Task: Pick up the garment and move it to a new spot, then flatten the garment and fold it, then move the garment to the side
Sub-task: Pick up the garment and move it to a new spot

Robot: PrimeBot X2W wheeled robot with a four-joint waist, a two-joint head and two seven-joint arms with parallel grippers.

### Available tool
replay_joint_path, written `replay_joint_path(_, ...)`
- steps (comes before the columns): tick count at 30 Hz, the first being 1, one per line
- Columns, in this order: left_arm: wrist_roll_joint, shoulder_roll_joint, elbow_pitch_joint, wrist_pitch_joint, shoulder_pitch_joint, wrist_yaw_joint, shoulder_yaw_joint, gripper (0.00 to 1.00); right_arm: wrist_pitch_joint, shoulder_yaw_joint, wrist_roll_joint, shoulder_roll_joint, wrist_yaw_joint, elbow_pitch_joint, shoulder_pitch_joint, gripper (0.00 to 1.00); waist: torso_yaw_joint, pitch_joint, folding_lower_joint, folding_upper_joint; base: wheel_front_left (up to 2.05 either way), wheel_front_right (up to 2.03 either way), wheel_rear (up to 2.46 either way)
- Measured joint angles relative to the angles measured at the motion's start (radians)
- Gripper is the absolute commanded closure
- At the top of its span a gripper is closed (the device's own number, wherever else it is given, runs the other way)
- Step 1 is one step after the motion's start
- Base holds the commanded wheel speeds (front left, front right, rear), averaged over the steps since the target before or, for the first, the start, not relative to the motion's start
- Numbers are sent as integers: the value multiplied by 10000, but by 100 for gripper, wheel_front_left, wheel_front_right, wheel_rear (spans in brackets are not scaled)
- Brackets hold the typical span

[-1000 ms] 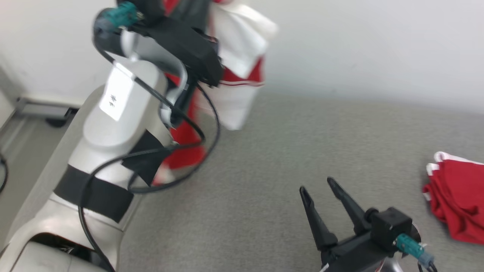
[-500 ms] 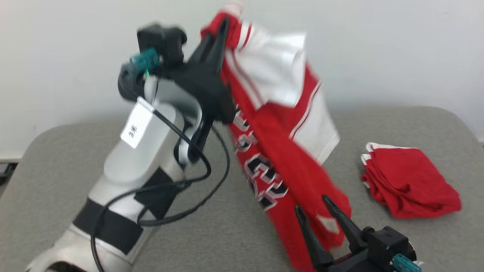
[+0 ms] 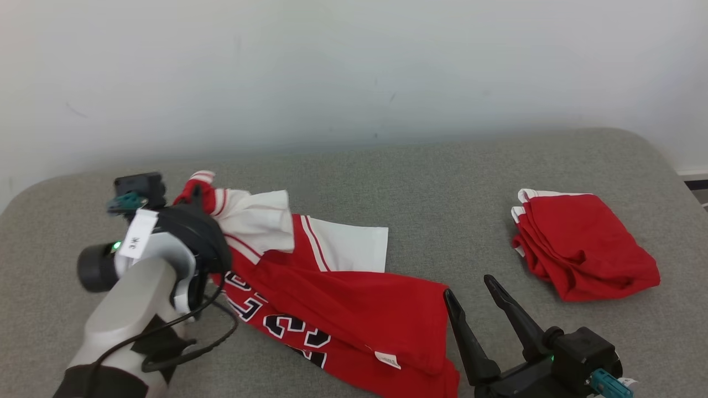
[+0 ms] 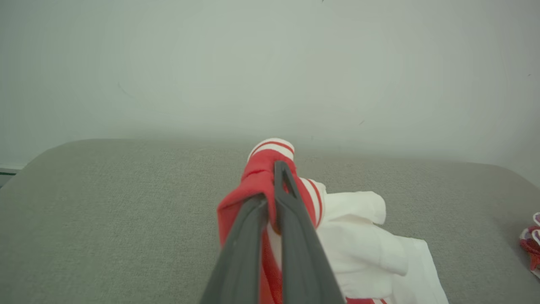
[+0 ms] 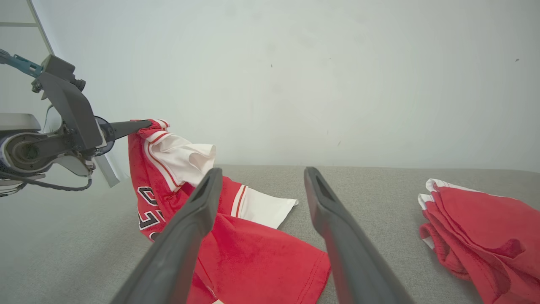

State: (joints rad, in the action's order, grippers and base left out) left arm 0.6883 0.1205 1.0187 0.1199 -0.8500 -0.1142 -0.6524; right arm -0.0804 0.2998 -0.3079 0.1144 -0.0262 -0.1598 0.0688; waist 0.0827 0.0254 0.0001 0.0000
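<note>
1. Garment: a soft knit jersey, red with white panels, thin red-and-white striped trim and black numerals outlined in white. It lies rumpled on the left-middle of the surface. One striped edge is lifted off it, and the rest drapes down and spreads flat toward the near right.
2. Left gripper: two long dark tapered fingers pressed together on the garment's striped edge. A red fold bunches around the tips (plainest in the left wrist view).
3. Forearm: a smooth pale shell with dark bands, rising from the lower left of the head view. The wrist is bent so the fingers lie roughly level, pointing toward the wall.
4. Right gripper: jaws spread wide with nothing between them. Its dark fingers narrow to points and are aimed at the wall, low over the near right of the surface. The garment's hem lies just beside its left finger; whether they touch cannot be told.
5. Folded pile: red cloth with white edging, loosely stacked in soft creases, well apart from the garment at the far right.
6. Surface: grey, finely textured fabric covering with rounded corners.
7. Wall: pale and matte, with a few small dark marks.
8. Cable: thin and black, looping off the forearm.
9. Tag: a white paper slip fixed near the wrist.
</note>
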Motion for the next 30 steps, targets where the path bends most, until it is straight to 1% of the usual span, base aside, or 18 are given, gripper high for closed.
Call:
replay_joint_path(2,121,148,345,0,63,-2,173,100,-4,17,0,0,13,23,-12,0,1,-53,0,0,0,0,0)
replay_joint_path(3,161,196,495,0,81,-8,257,56,-4,31,0,0,25,29,-15,0,7,-73,0,0,0,0,0)
replay_joint_path(4,199,238,627,2,96,-10,339,0,-4,40,0,0,63,33,-19,0,15,-89,0,0,0,0,0)
replay_joint_path(9,364,453,1150,138,292,-23,692,0,-36,42,0,13,88,82,-151,0,81,-148,0,1,0,0,0)
replay_joint_path(10,416,495,1231,146,327,-84,763,0,-38,40,0,13,90,86,-191,0,97,-155,1,0,0,0,0)
replay_joint_path(14,589,752,1331,477,470,-88,997,0,-92,-59,0,48,100,121,-184,0,162,-165,0,0,0,0,0)
replay_joint_path(17,646,694,1246,752,468,-88,997,0,-167,-309,0,184,69,65,-108,0,106,-172,0,0,0,0,0)
replay_joint_path(23,646,562,531,1243,752,-86,1051,0,-259,-644,-4,286,-102,19,152,0,-136,-154,0,0,0,0,0)
replay_joint_path(25,619,428,178,1306,1149,-69,989,0,-272,-821,-15,368,-167,29,283,0,-241,-136,0,1,0,0,0)
replay_joint_path(27,560,314,-180,1350,1639,61,899,0,-345,-999,-61,412,-255,40,343,0,-348,-106,0,1,0,0,0)
replay_joint_path(29,407,299,-780,1360,2395,180,859,0,-357,-1267,-84,479,-370,111,545,0,-512,-37,0,0,0,0,0)
replay_joint_path(30,407,301,-993,1360,2653,173,886,0,-360,-1360,-84,502,-428,148,630,0,-565,-8,0,0,0,0,0)
